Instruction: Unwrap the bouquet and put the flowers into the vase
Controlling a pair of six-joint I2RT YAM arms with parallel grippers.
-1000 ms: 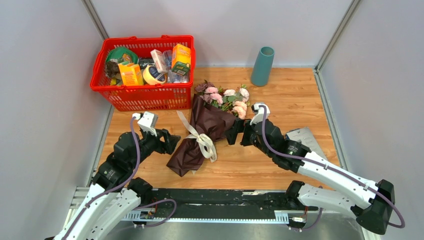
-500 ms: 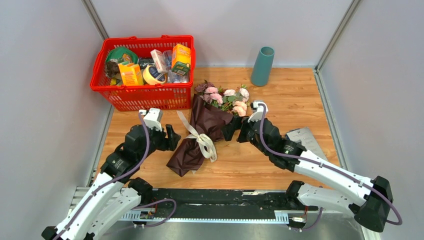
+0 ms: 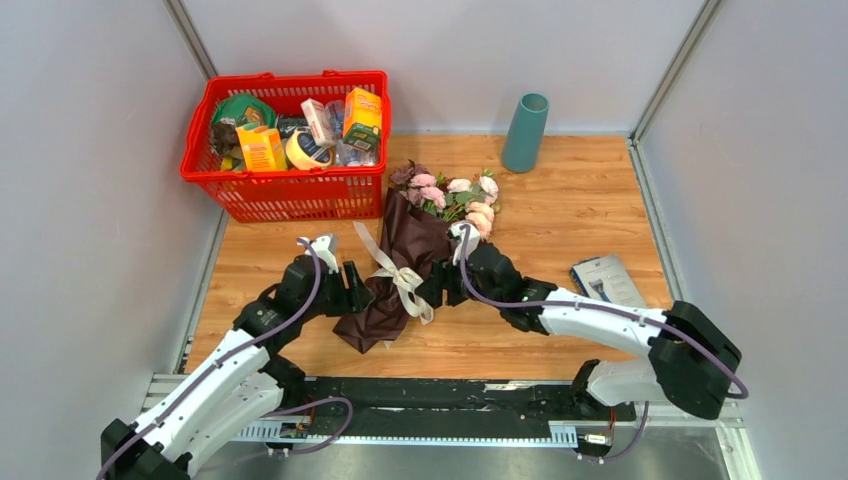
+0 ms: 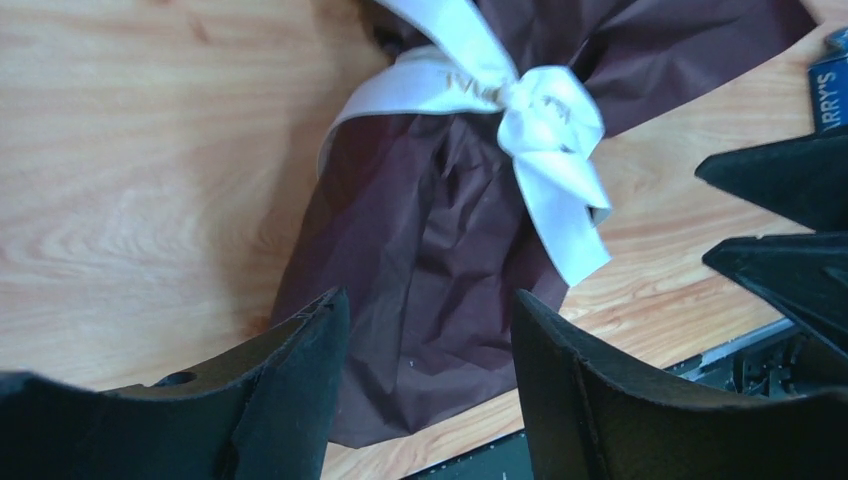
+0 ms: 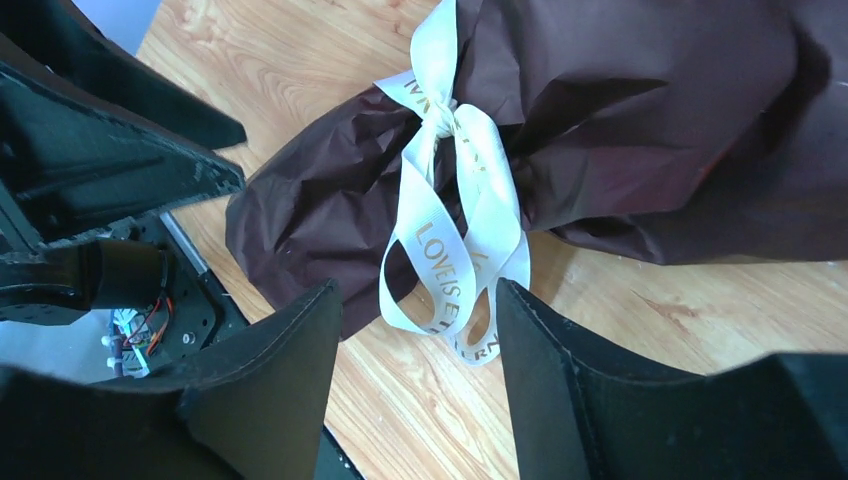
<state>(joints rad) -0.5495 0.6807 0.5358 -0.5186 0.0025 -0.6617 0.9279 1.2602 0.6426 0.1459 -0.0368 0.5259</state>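
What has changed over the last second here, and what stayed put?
Both arms closed in on the bouquet: the left gripper came down to its wrapped stem end, the right gripper pulled back from beside the flowers to the ribbon. Both are open, holding nothing. That move uncovered a blue packet. Bouquet, vase and red basket lie as before.

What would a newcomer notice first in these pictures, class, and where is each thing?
The dark-wrapped bouquet with its cream ribbon lies mid-table between the open left hand and right hand. A red basket packed with groceries sits in the far left corner, and a teal vase stands upright at the far edge.
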